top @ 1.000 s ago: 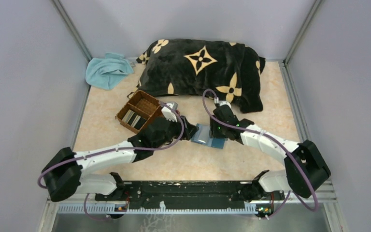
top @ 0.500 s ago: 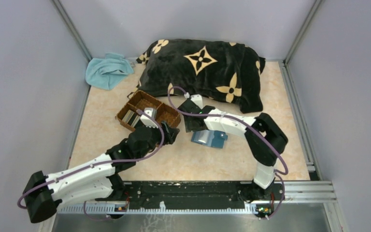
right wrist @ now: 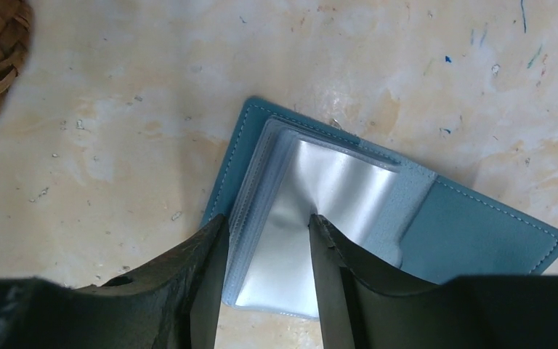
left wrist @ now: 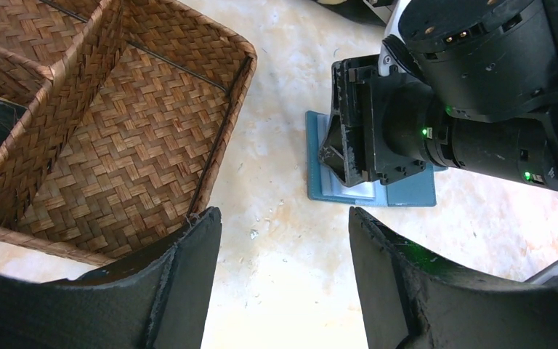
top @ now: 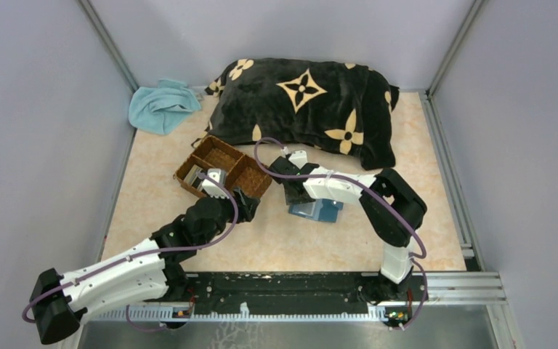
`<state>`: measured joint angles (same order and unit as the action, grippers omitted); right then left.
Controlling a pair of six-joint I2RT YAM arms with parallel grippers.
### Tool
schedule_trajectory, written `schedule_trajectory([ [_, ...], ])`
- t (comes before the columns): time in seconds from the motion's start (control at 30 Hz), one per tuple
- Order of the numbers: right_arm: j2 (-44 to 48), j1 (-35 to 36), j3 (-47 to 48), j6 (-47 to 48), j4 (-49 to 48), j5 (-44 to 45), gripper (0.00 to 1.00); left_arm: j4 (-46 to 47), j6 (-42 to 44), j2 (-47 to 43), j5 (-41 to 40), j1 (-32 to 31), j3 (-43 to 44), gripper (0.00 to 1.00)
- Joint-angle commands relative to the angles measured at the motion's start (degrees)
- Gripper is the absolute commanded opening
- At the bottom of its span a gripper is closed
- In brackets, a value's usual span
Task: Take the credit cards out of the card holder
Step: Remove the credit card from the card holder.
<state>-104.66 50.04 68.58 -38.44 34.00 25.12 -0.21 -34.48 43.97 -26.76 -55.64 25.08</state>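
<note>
Brown woven tray (top: 251,174) left of centre in the top view; just below it, left gripper (left wrist: 283,225) spread wide, empty, hovering over pale table (top: 407,145); right of that, teal card holder (top: 327,212) lying open flat at mid-frame; right gripper (right wrist: 265,233) narrowly parted, tips astride its clear sleeves, clamping nothing.

Left end effector (left wrist: 283,218) back by tray (left wrist: 221,156); right end effector (right wrist: 267,222) over card holder (right wrist: 479,240).

pale grey walls (top: 29,145); beige marbled tabletop (top: 415,145); aluminium corner rails (top: 106,43)
</note>
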Motion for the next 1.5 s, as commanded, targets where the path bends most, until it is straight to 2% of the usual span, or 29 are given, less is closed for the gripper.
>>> schedule_trajectory([
  [0.0,0.3,0.4,-2.3,-0.6,-0.2,1.3,0.44,-1.4,-1.0,-1.4,-0.4,-0.3,-0.3,0.71],
  [0.13,0.4,0.4,-4.4,-0.8,-1.3,1.2,0.41,-2.4,-1.3,-2.6,-0.6,-0.3,-0.4,0.71],
  [0.27,0.9,0.4,-5.3,-1.1,-2.1,0.2,0.25,-3.0,-1.3,-3.2,-1.0,-0.3,-0.5,0.71],
  [0.63,2.2,-1.0,-8.6,-1.5,-5.5,-4.2,0.00,-3.0,-2.0,-2.0,-0.4,-0.3,-0.8,0.71],
  [1.2,19.8,-7.2,-16.4,0.1,-8.1,-7.3,0.00,-0.4,-2.1,0.5,1.7,-0.3,-0.9,0.71],
  [1.47,25.9,-10.2,-21.4,2.0,-6.6,-5.6,0.00,7.8,-2.3,4.5,8.3,-0.3,-1.8,0.70],
])
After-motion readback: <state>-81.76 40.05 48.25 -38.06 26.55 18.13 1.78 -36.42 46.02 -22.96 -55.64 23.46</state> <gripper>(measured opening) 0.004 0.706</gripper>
